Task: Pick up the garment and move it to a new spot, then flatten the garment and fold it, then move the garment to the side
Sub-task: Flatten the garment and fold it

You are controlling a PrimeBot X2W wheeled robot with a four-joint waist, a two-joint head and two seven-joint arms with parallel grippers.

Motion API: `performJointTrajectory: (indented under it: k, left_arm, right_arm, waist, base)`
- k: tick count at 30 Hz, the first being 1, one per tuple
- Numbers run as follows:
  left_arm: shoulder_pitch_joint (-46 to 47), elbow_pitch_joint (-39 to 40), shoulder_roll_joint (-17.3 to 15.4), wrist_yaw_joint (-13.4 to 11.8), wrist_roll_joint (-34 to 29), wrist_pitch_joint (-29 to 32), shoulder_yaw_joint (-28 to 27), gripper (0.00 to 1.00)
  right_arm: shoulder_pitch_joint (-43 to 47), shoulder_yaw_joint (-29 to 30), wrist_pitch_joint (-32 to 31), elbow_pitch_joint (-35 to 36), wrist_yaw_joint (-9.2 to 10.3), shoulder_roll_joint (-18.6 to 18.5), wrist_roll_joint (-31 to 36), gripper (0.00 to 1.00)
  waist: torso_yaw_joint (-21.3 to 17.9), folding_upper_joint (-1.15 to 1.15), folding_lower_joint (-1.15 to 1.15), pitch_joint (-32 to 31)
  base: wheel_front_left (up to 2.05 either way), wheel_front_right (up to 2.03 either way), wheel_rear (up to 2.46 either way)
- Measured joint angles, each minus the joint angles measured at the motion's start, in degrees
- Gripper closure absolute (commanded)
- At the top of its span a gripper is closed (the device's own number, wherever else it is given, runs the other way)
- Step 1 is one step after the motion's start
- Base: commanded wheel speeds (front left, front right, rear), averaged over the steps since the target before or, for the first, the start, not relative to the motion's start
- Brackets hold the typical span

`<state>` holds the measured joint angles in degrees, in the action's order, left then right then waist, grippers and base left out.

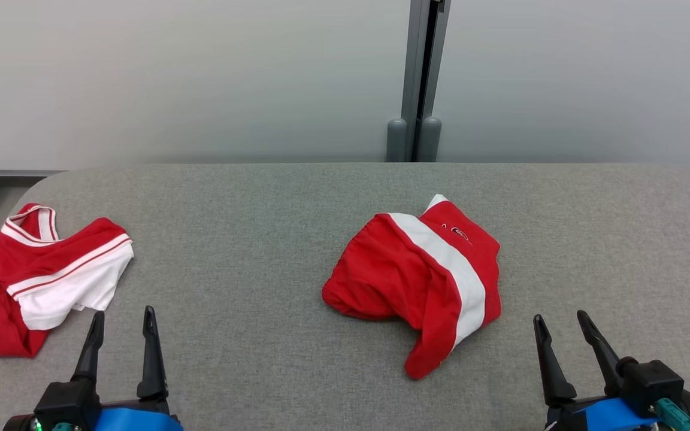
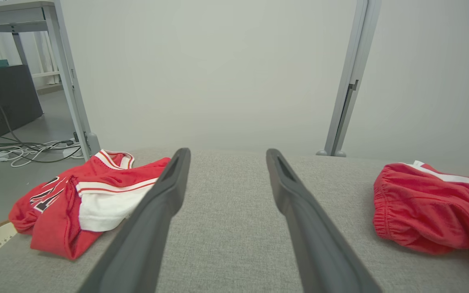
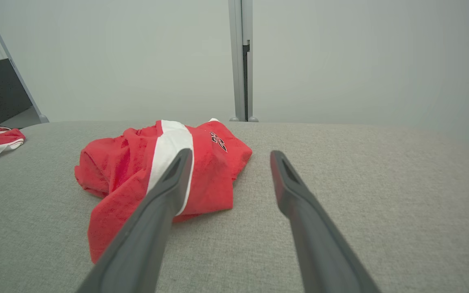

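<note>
red cloth with a broad white stripe (image 1: 441, 257), the shorts (image 1: 381, 281) lie crumpled on the grey bench (image 1: 261, 203), a little right of its middle. they look to be the task's garment, since they sit in a loose heap in the working area, while a red and white jersey (image 1: 39, 281) lies off at the bench's left edge.

the heap's long axis runs from its far corner, beside the small logo (image 1: 456, 232), down toward the robot, ending in a narrow tail (image 1: 426, 359) of fabric that points at the near edge. the stripe slants the other way, from far left to near right. the gathered waistband (image 2: 381, 199) faces the robot's left.

the right gripper (image 1: 559, 315) is the nearer of the two: the shorts lie ahead of it and to its left, near but not touching. in the right wrist view one finger crosses the stripe only by line of sight. the left gripper (image 1: 124, 312) is well apart from the shorts, which lie ahead and far to its right; the jersey is near it on its other side. both grippers have their fingers spread wide with nothing between them.

picking up has not begun. a reach by the right arm forward and leftward, onto the near tail or the heap's right edge, seems the shortest way in.
</note>
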<state>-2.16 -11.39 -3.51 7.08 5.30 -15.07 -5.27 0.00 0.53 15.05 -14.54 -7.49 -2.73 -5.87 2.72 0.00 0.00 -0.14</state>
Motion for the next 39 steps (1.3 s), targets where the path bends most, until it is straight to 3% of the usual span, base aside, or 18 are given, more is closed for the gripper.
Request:
performJointTrajectory:
  k: [28,34,39]
  left_arm:
    - [0.03,-2.27,0.00,0.35,-0.26,0.00,-0.77,0.00]
    - [0.54,-2.38,0.01,0.35,-0.26,0.00,-0.74,0.00]
    - [1.15,-2.05,0.01,0.35,-0.26,0.00,-0.01,0.00]
  right_arm:
    - [-0.75,-0.63,0.00,-0.87,0.00,-0.01,-0.24,0.00]
    - [-7.38,-4.63,0.00,-0.82,0.01,-0.01,0.87,0.00]
    - [-17.36,-8.83,0.01,-5.88,0.00,0.04,3.86,0.00]
  waist:
    - [-0.49,0.00,0.00,-0.11]
    - [-0.21,0.00,0.00,0.53]
    - [0.58,0.00,0.00,1.45]
  base:
    - [0.00,0.00,0.00]
    - [0.00,0.00,0.00]
    - [0.00,0.00,0.00]
